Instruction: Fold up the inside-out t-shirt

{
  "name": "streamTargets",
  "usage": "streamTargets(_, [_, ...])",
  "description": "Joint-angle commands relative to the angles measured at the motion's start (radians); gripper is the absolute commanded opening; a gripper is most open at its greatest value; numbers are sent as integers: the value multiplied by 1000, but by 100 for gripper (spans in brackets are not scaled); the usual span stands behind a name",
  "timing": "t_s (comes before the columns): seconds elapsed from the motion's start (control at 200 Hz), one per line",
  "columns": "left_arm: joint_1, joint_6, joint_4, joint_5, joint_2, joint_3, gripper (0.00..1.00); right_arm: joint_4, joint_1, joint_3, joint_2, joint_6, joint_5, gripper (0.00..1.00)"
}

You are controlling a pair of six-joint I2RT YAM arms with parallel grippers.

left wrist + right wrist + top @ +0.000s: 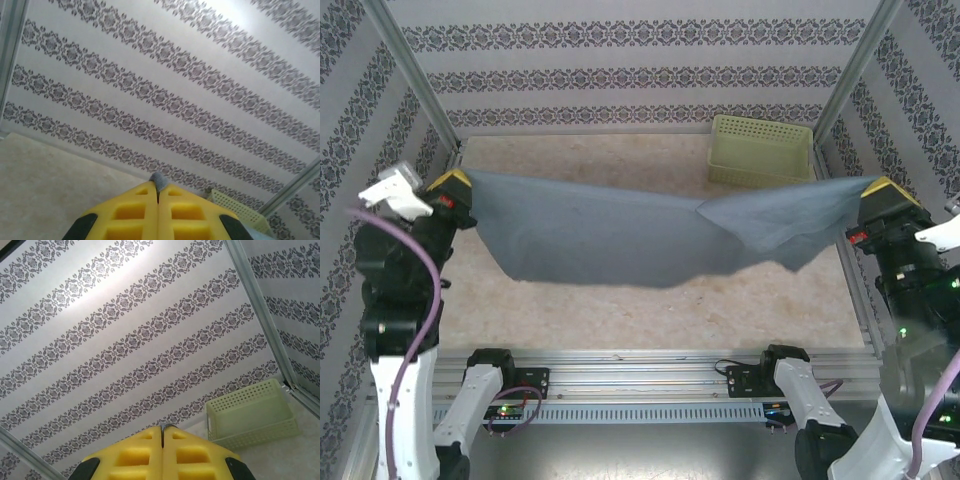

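The left pincer [453, 184] is clamping one end of the inside-out t-shirt [610, 238]. Its yellow fingers [135, 216] are pressing together, and a small tuft of grey cloth is poking out at their tips in the left wrist view. The right pincer [882, 192] is gripping the opposite end, its fingers [192, 457] likewise lying flat against each other, and in the top view the cloth is running right up into them. Between the two, the slate blue-grey shirt is hanging spread wide across the workspace and sagging in the middle, with a looser flap overlapping the main panel toward the right. Its lower edge is casting a soft shadow on the pale speckled table [620, 312], and I cannot tell whether it is touching the surface. Beyond the shirt's right half, the pale yellow-green perforated basket [761, 150] is sitting upright in the far right corner, apart from the cloth. Behind it, the patterned wall [640, 60] is closing off the back.
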Motion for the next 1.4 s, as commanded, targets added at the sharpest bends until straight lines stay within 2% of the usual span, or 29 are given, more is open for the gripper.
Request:
streamTargets(0.0, [9,29,-42,-6,175,65,0,62,-6,-30,127,8,-55,0])
streamTargets(0.14, [9,0,-111,12,425,190,0,179,-6,-83,236,20,-125,0])
streamTargets(0.295, [32,-28,-104,6,630,314,0,324,-6,-110,376,51,-213,0])
streamTargets(0.47, [91,-75,-97,42,797,524,0,412,-5,11,524,90,-246,0])
streamTargets(0.674, [168,-83,-85,107,883,817,0,449,2,309,651,133,-269,0])
streamTargets(0.799, [219,-92,19,153,848,840,0,448,4,455,688,138,-271,0])
streamTargets(0.884, [229,-71,42,221,836,834,0,453,27,440,676,126,-286,0])
streamTargets(0.964, [229,-52,60,284,806,755,0,455,73,325,629,85,-283,0])
streamTargets(1.039, [229,-54,99,312,746,603,0,483,123,117,555,40,-267,0])
streamTargets(1.269, [219,-174,303,430,476,-52,0,539,170,-588,291,76,-294,0])
streamTargets(1.394, [206,-194,262,466,354,-352,0,511,173,-904,164,114,-315,0])
